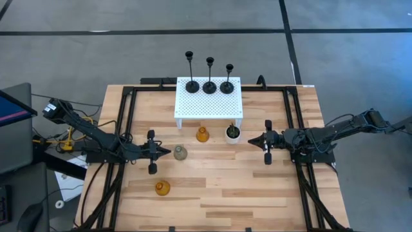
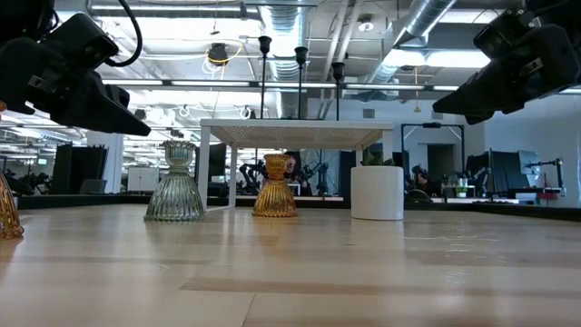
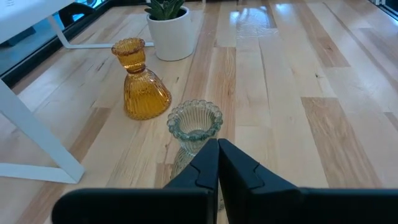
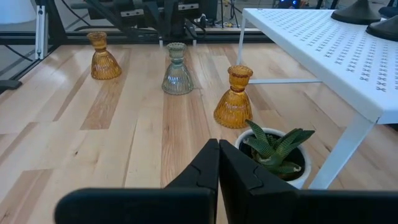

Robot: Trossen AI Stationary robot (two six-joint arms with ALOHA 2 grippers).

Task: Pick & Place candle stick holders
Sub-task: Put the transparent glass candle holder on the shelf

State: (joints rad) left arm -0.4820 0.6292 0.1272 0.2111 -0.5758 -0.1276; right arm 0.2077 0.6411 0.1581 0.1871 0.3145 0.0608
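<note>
Fingers pressed together on the left gripper [image 1: 168, 152], empty, just at nine o'clock of the grey glass holder [image 1: 180, 153]; right gripper [image 1: 251, 140] likewise closed, at three o'clock of the plant pot [image 1: 232, 133].

Glass holders on the wooden table
Grey holder [image 2: 175, 182], amber holder [image 2: 274, 185], white pot [image 2: 377, 192] before the white stand [image 2: 295, 133]
</note>
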